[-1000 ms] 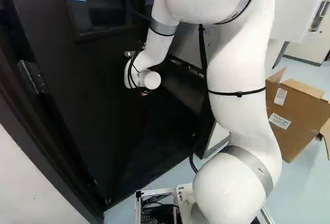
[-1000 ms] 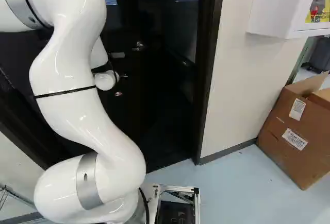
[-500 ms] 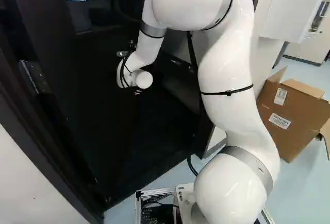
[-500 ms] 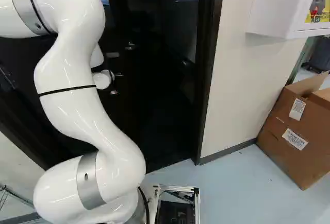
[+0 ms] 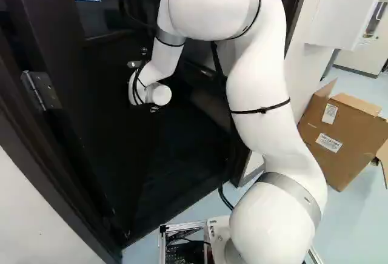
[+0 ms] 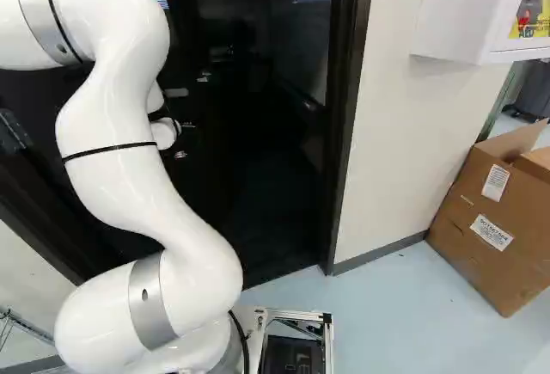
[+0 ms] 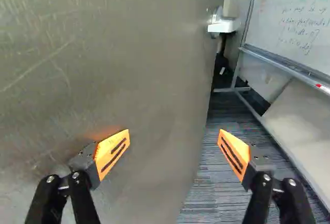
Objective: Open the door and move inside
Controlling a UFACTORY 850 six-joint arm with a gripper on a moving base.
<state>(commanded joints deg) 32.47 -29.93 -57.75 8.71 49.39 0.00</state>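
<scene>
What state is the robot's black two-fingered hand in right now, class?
Hand: open, orange pads well apart, holding nothing; the scuffed grey metal door is ungripped.

bright floor point(image 6: 395, 322), soft glare on the arm point(image 6: 120, 176), dim doorway point(image 6: 271, 168)

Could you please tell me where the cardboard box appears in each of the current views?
Left base view: the cardboard box stands on the floor at the right, beyond the arm.
Right base view: at the right edge, below the white cabinet.
Wrist view: not in it.
Shared landmark: the door, dark behind the arm in both base views, and the large grey surface ahead of the open gripper in the wrist view.
</scene>
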